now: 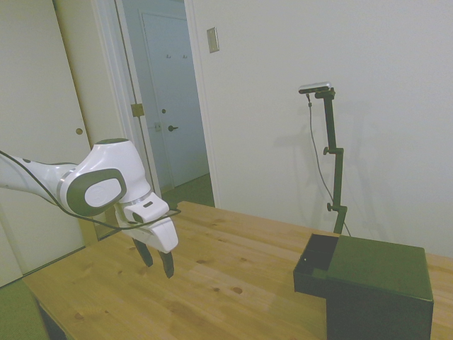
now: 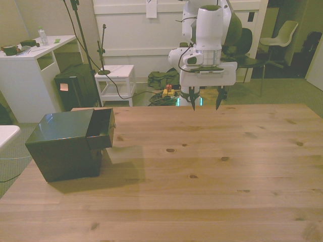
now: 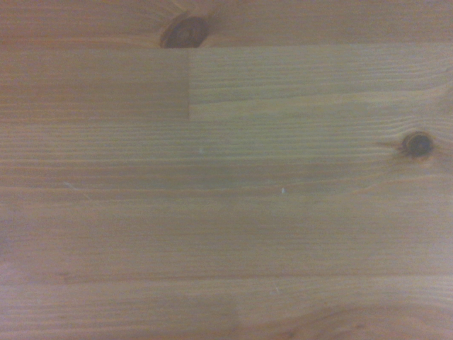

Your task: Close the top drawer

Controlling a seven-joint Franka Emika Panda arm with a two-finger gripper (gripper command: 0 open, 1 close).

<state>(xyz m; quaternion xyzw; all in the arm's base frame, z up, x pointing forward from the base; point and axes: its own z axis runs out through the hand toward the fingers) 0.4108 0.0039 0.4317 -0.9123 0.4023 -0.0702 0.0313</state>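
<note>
Top drawer (image 2: pixel 101 129): shallow matte-black rectangular tray

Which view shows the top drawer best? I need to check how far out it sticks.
The front view: the top drawer juts sideways from the cabinet, open. The side view shows it jutting sideways too. The wrist view shows only table.

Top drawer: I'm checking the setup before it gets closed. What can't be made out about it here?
- Top drawer contents: front view, its own walls shade the inside.
- Cabinet base: side view, cut by the bottom edge.
- Wrist view: only table, no drawer.
</note>
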